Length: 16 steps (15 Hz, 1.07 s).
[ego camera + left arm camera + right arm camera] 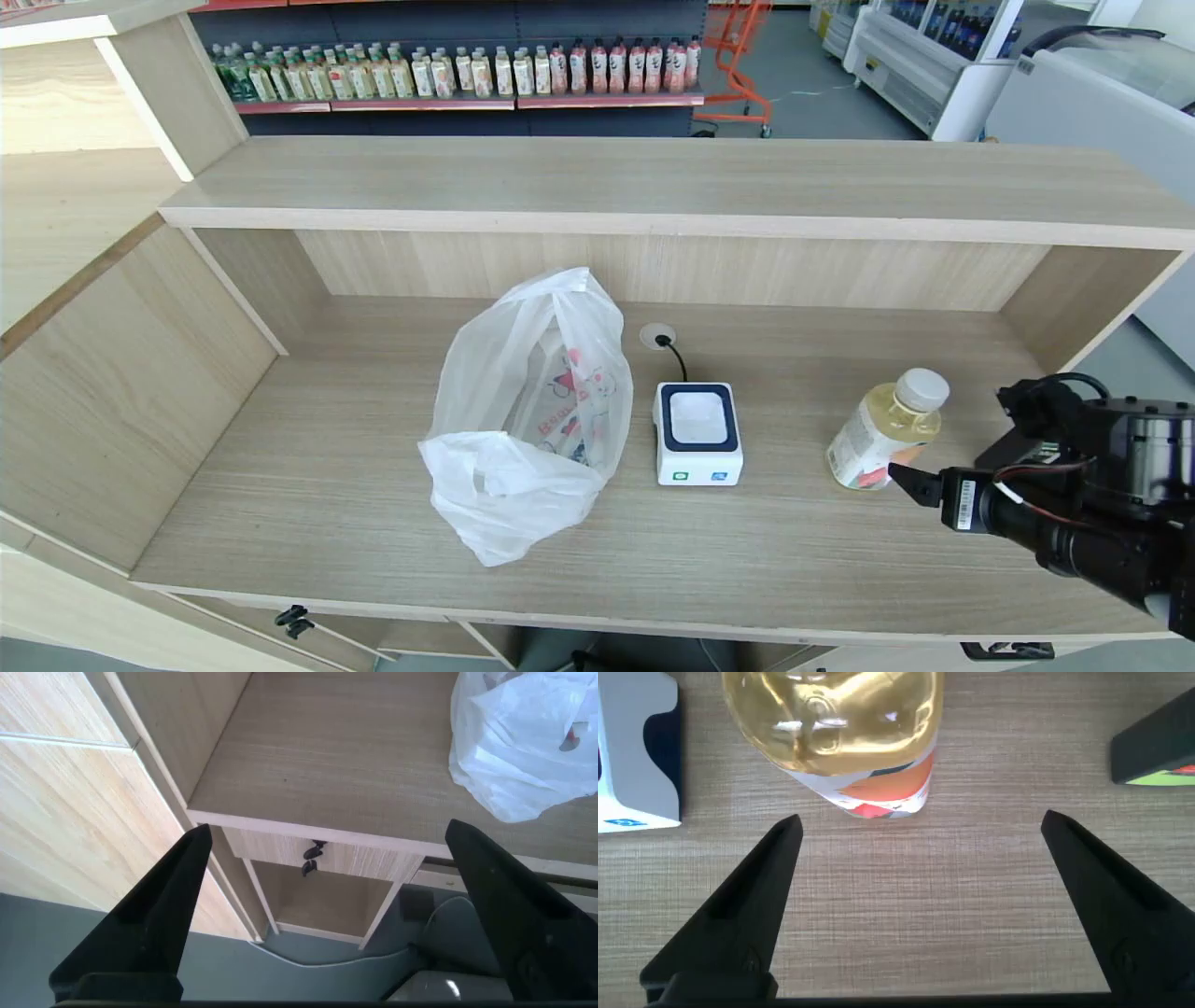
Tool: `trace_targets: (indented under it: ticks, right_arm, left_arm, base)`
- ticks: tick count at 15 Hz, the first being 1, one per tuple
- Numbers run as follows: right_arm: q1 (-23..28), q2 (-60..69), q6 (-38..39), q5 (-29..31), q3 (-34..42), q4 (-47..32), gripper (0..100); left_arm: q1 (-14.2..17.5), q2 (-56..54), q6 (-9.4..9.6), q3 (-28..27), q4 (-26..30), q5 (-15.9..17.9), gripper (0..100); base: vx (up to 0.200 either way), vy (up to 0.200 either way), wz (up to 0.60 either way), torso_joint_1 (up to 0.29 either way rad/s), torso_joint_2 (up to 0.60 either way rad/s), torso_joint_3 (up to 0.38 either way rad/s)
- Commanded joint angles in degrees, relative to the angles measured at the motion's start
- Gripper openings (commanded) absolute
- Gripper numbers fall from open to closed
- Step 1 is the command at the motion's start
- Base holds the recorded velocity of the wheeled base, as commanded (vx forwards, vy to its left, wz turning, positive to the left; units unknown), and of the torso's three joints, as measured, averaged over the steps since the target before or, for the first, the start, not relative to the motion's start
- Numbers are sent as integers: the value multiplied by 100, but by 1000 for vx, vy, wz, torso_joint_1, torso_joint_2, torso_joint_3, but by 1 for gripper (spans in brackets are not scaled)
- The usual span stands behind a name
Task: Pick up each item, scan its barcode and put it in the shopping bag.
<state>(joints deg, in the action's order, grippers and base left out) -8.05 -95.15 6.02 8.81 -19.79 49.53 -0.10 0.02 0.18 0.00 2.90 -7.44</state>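
One bottle [885,431] stood upright on the counter [327,504], right of the single scanner [698,434]. One white bag [527,411] sat left of the scanner. The right gripper [922,821] hung low just beside the bottle, spread wide. The left gripper [329,829], also wide, hovered off the counter's front edge.

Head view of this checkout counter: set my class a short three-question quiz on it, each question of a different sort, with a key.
1. True or false: the bottle lies inside the shopping bag.
2. Which thing stands on the counter between bag and bottle? A the scanner, B a basket, C a cup.
3. Fill in: the right gripper is ____, holding nothing.
Key: 1 false; 2 A; 3 open.
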Motion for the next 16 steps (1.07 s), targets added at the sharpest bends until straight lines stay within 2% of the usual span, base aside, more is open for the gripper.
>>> trace_targets:
  ticks: [1, 4, 9, 16]
  right_arm:
    - [-285, -1032, 110, 59, -87, 566, 100]
    - [-400, -1603, 101, 59, -298, 1525, 100]
    - [-558, -2025, 66, 59, -948, 2061, 100]
    - [-734, -2465, -163, 15, -1098, 2781, 100]
  left_arm:
    - [1, -2, -1, 0, 0, 5, 100]
    - [1, -2, -1, 0, 0, -3, 100]
    - [1, -2, -1, 0, 0, -3, 100]
    - [1, -2, -1, 0, 0, -3, 100]
  base:
    - [0, 0, 0, 0, 0, 0]
    - [0, 0, 0, 0, 0, 0]
    - [0, 0, 0, 0, 0, 0]
    - [0, 0, 0, 0, 0, 0]
